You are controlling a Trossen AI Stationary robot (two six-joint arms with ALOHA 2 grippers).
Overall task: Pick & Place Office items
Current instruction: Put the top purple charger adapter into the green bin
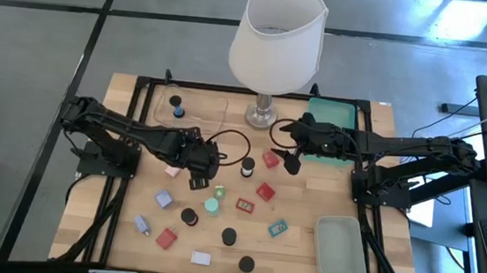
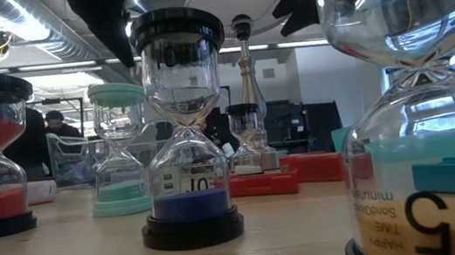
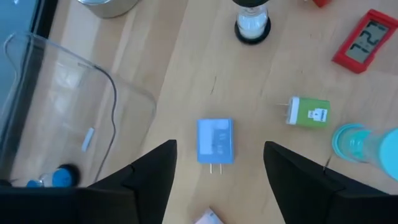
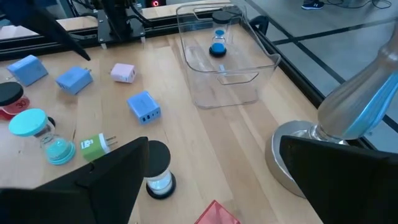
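A small blue plug block (image 3: 216, 140) lies flat on the wooden table (image 1: 308, 208), framed between the spread, empty fingers of the left gripper (image 1: 198, 178) just left of centre. At its two o'clock the right gripper (image 1: 292, 161), fingers also apart, hangs to the right of a black-capped sand timer (image 4: 158, 169) beside the lamp (image 1: 275, 46).

Two dark jointed arms (black cabling)

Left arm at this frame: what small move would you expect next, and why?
Probably straight down, then close: the left gripper is open above the table with the blue charger lying flat just ahead of its fingers, untouched. The clear tray sits beside it.
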